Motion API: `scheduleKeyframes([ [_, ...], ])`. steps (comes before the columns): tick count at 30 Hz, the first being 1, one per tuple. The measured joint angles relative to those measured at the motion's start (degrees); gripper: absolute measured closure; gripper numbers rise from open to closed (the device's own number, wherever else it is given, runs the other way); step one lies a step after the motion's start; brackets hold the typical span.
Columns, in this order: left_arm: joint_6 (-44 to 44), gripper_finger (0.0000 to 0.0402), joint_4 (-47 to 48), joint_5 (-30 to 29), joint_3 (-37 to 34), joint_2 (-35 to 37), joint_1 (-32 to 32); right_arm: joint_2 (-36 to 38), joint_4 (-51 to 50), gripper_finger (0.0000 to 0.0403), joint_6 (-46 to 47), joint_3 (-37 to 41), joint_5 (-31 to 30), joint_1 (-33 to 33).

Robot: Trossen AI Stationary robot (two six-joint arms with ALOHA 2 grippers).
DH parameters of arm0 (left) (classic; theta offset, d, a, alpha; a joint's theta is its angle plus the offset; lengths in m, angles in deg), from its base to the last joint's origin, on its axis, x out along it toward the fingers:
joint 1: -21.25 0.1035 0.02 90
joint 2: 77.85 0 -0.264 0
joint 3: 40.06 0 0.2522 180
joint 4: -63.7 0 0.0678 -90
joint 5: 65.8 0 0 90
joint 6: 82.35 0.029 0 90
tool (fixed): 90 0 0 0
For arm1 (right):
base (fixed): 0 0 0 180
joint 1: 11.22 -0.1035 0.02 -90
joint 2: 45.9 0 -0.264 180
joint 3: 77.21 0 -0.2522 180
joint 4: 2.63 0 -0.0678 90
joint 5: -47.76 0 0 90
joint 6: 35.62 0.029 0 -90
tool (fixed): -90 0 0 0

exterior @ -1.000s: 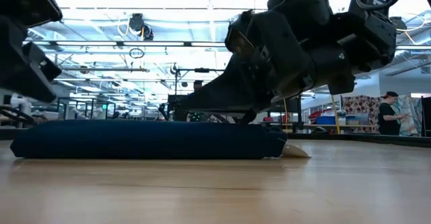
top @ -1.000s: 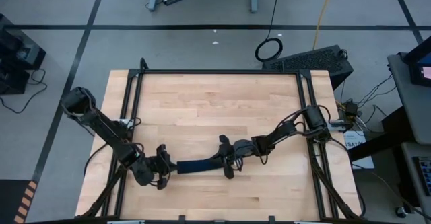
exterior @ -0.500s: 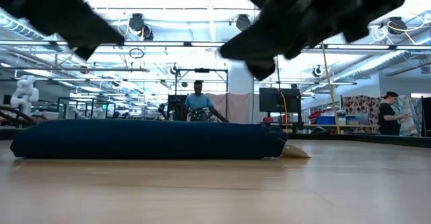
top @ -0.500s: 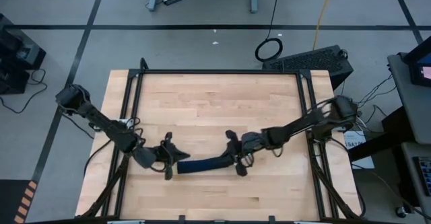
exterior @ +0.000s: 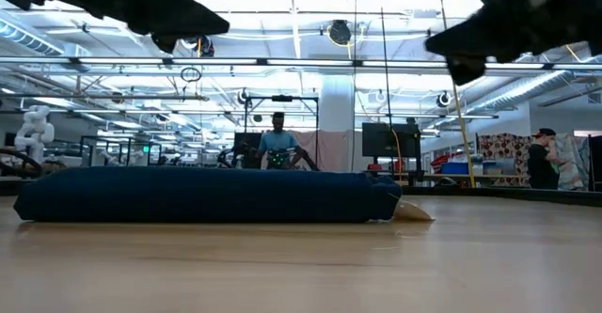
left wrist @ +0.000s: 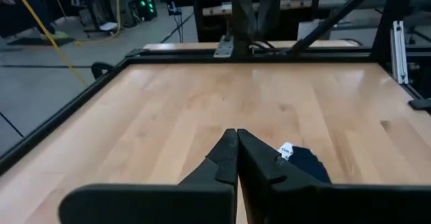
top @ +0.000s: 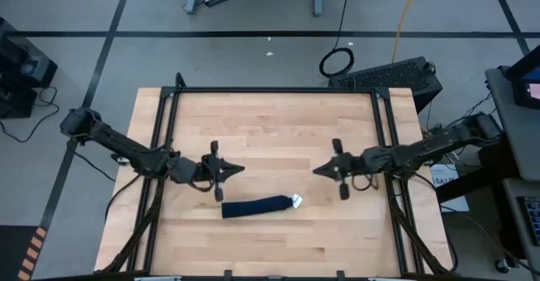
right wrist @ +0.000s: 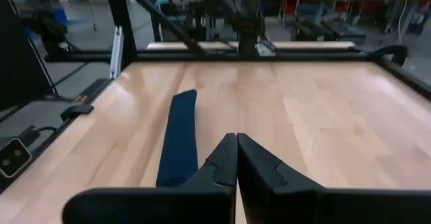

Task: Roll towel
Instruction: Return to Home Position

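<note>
A: Where is the dark navy blue, soft cloth towel [top: 256, 207]?

B: It is rolled into a long, narrow bundle and lies flat on the pale wooden table [top: 270, 116]. In the high view it is in the lower half, about midway across. Its small white tag [top: 296, 201] sticks out at the end on the right arm's side.

A: Does either arm touch it?

B: No. The left gripper [top: 240, 170] hangs above the wood near the roll's left end, on the side toward the table's centre, clear of the cloth. The right gripper [top: 318, 170] hangs opposite it, past the tag end and well apart from the towel. The two point at each other.

A: And the pincers?

B: Both are together. From the left wrist, the left arm's dark fingers [left wrist: 225, 158] meet tip to tip with nothing between them. The right arm's fingers [right wrist: 225, 160] do the same.

A: What else shows from table height?

B: The roll is a low, even band with the tag resting on the wood at one end. In the room behind, a seated person [exterior: 277, 146] faces this way, and a standing person [exterior: 543, 163] is at the far right.
</note>
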Motion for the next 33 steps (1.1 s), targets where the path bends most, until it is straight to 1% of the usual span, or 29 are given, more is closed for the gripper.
scheduleKeyframes([
  [6, 1.4, 0.0398, 0.2, 6.2, 0.0, -0.1, 5.0, 10.4, -0.4, 0.0403, -1.9, 5.6, -0.4, 0.0],
  [8, 2.3, 0.0398, 0.2, 7.7, 0.0, -0.1, 6.2, 12.6, -2.6, 0.0403, -2.5, 6.1, -0.8, 0.0],
  [11, 2.5, 0.0399, -0.4, 8.4, -0.5, -0.1, 7.3, 14.8, -7.1, 0.0403, -2.8, 6.2, -2.2, 0.0],
  [15, 2.8, 0.0399, -6.0, 8.6, -4.3, -0.1, 7.7, 15.9, -9.7, 0.0403, -4.4, 6.2, -3.1, 0.0],
  [19, 0.4, 0.0399, -11.7, 8.6, -8.6, -0.1, 7.7, 16.0, -10.5, 0.0403, -4.8, 6.2, -3.1, 0.0],
  [24, -0.1, 0.0400, -14.5, 8.5, -12.7, -0.1, 7.7, 16.0, -13.7, 0.0403, -3.8, 6.2, -3.1, 0.0],
  [28, -1.4, 0.0400, -17.1, 8.5, -15.5, 0.5, 7.7, 16.0, -14.2, 0.0403, -3.3, 6.2, -3.0, 0.0],
  [33, -0.2, 0.0400, -20.7, 11.1, -19.0, 1.5, 7.6, 16.0, -14.4, 0.0403, -3.3, 6.2, -1.5, 0.0],
])
